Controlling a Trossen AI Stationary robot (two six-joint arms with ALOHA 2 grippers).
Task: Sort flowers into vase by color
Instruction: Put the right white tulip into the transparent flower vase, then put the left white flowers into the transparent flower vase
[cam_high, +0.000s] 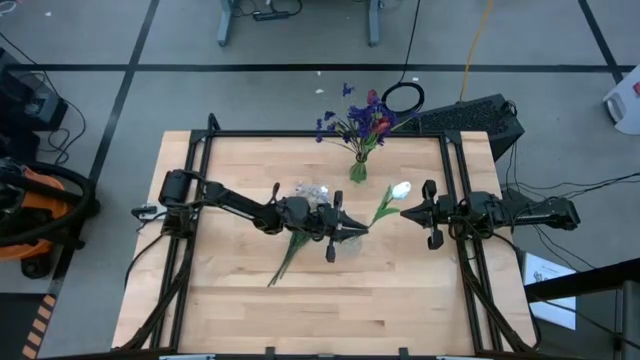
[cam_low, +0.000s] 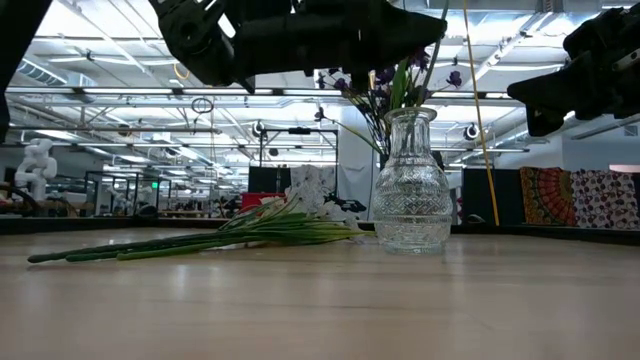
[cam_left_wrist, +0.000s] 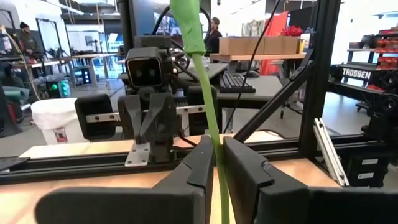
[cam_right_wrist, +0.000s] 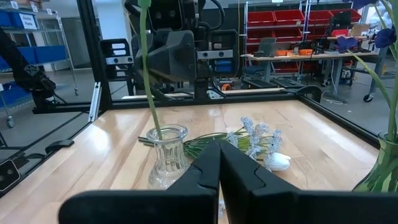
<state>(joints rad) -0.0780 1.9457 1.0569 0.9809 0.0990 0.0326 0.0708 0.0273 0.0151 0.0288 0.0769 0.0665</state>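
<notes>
White flower (cam_high: 401, 189), stem in clear vase (cam_high: 347, 240) | I see left gripper (cam_left_wrist: 219, 171) jaws narrowly around stem | right gripper (cam_right_wrist: 219, 163) closed, empty, nearby.

Two clear glass vases, one at the bench's (cam_high: 230, 300) far edge (cam_high: 358, 171) with one purple and red bunch (cam_high: 362, 118), one near the bench's middle (cam_right_wrist: 166, 155) with one white-flower stem (cam_high: 400, 190), one loose pile of stems (cam_high: 290, 245) beside the middle vase, two robot arms
</notes>
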